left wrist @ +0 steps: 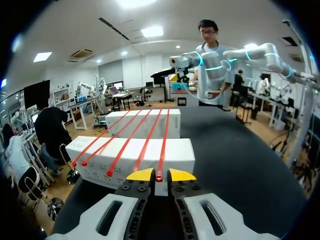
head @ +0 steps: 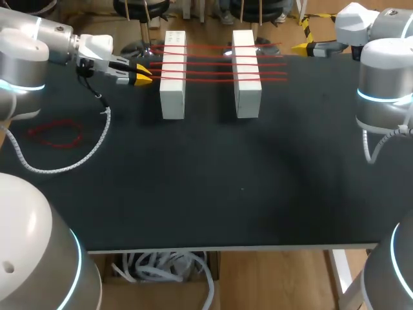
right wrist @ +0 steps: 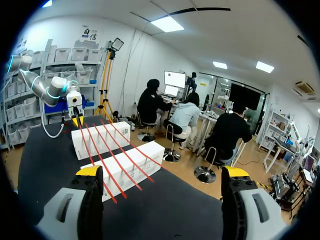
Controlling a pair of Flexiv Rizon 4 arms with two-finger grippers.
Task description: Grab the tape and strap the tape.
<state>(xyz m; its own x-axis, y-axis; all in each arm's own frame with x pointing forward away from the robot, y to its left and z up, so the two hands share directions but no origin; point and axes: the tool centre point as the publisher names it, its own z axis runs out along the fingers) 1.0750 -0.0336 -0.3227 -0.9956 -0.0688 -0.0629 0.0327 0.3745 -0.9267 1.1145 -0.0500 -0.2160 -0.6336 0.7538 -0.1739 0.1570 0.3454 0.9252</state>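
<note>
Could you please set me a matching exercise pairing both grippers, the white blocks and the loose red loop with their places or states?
1 left gripper
2 right gripper
3 two white rectangular blocks
4 loose red elastic loop

a lying slack on the black table
b open wide
c spanned by taut red bands
d at one taut band's end

Pairs: 1-d; 2-b; 3-c; 4-a.

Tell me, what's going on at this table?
The left hand is closing on the end of one red band stretched across two white blocks; other bands already span them. The right hand is open, off to the side, holding nothing. A spare band lies loose on the table.
</note>
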